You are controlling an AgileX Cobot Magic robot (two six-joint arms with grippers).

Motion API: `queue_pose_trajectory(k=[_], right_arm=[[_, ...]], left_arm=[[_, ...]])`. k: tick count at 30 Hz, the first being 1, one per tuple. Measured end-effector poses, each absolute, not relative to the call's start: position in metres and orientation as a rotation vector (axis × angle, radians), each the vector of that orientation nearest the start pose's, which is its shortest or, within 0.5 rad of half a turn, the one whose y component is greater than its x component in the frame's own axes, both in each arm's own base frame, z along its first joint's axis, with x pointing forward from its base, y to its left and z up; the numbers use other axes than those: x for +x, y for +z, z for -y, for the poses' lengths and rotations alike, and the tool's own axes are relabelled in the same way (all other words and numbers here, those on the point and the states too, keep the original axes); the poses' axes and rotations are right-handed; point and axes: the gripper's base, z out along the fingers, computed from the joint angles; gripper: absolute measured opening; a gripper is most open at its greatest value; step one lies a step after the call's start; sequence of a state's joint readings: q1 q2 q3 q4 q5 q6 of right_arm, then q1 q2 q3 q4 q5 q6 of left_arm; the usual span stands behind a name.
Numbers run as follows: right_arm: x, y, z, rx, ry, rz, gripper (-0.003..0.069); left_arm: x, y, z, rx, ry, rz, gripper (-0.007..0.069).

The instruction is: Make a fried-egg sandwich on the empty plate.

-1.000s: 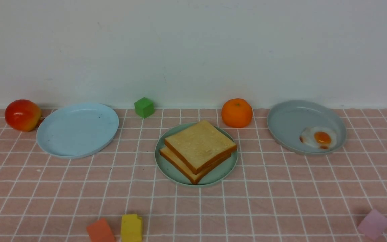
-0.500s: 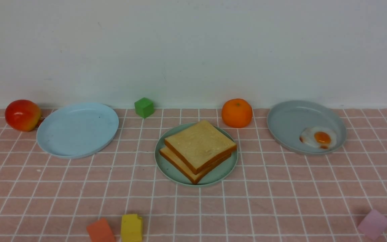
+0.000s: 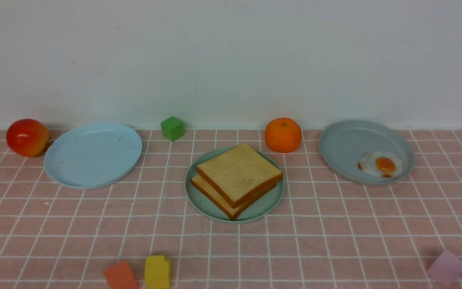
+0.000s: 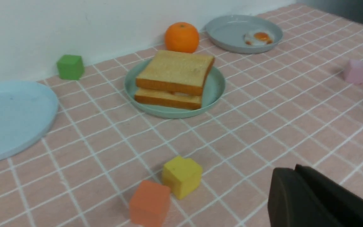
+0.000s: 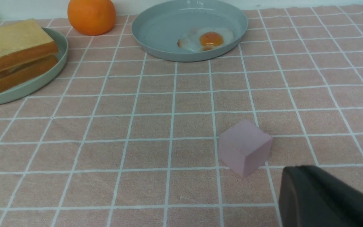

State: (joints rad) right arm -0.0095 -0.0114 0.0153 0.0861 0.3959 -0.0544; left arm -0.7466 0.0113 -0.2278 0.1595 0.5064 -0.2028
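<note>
- We see two toast slices (image 3: 237, 178) stacked on the mint-green plate (image 3: 199, 202), centre.
- Left gripper (image 4: 314, 198) and right gripper (image 5: 320, 198): only one dark part shows; we cannot tell their opening.
- A fried egg (image 3: 380, 163) lies in the far-right grey-blue dish (image 3: 343, 144).

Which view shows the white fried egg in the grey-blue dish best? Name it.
The right wrist view: the white fried egg with its orange yolk lies closest and largest there, inside the grey-blue dish. The front view shows it smaller; the left wrist view shows it tiny and distant.
</note>
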Motion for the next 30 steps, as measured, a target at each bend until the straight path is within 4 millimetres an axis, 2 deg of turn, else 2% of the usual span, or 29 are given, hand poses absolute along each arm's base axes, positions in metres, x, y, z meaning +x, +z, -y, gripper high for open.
queue_pose_trajectory(k=[3, 7, 8, 10, 12, 13, 15, 20, 30], right_arm=[[0.052, 0.173, -0.003, 0.01, 0.042, -1.882, 0.0007], [0.052, 0.173, -0.003, 0.01, 0.042, -1.882, 0.0008], [0.052, 0.173, -0.003, 0.01, 0.042, -1.882, 0.0008], [0.052, 0.173, -0.003, 0.009, 0.041, -1.882, 0.0012], [0.052, 0.173, -0.003, 0.009, 0.041, -1.882, 0.0013], [0.052, 0.173, -0.003, 0.009, 0.041, -1.882, 0.0015], [0.052, 0.173, -0.003, 0.009, 0.041, -1.882, 0.0014], [0.052, 0.173, -0.003, 0.009, 0.041, -1.882, 0.0022], [0.052, 0.173, -0.003, 0.009, 0.041, -1.882, 0.0036]], left_arm=[[0.036, 0.243, 0.023, 0.516, -0.507, -1.665, 0.002], [0.046, 0.236, 0.02, 0.283, -0.381, -1.566, -0.0013], [0.046, 0.236, 0.019, 0.269, -0.374, -1.567, -0.0013], [0.05, 0.223, 0.013, 0.069, -0.327, -1.577, -0.0013], [0.052, 0.215, 0.01, -0.012, -0.296, -1.594, -0.0013], [0.055, 0.203, 0.006, -0.105, -0.257, -1.628, -0.0013], [0.056, 0.189, 0.003, -0.179, -0.212, -1.69, -0.0013], [0.052, 0.17, 0.002, -0.208, -0.173, -1.872, -0.0013], [0.052, 0.168, 0.002, -0.206, -0.169, -1.885, -0.0013]])
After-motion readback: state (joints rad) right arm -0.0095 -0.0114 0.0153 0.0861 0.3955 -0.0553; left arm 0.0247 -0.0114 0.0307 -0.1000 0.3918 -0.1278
